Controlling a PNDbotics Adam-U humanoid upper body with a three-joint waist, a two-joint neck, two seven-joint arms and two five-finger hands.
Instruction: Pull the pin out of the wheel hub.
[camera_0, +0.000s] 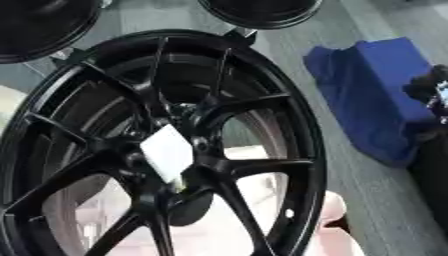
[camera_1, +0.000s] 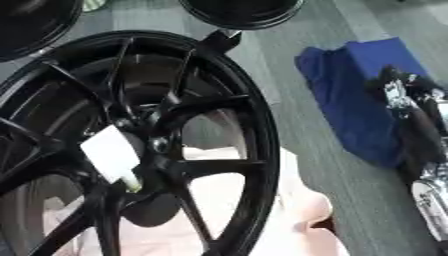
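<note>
A large black multi-spoke wheel (camera_0: 157, 150) lies tilted across most of both views. At its hub sits a white flat rectangular piece (camera_0: 166, 152) with a small pale tip at its lower end (camera_1: 131, 186); I cannot make out more of the pin than this. My right hand (camera_1: 404, 97), black with silver parts, shows at the right edge over a blue cloth, well apart from the wheel and holding nothing I can see. Its arm runs down the right edge. My left hand is out of sight.
Two more black wheels show at the top, one at the left corner (camera_0: 35, 25) and one at the top middle (camera_0: 258, 12). A crumpled blue cloth (camera_0: 372, 95) lies on the grey floor at the right. A pale pink cloth (camera_1: 293, 210) lies beneath the wheel.
</note>
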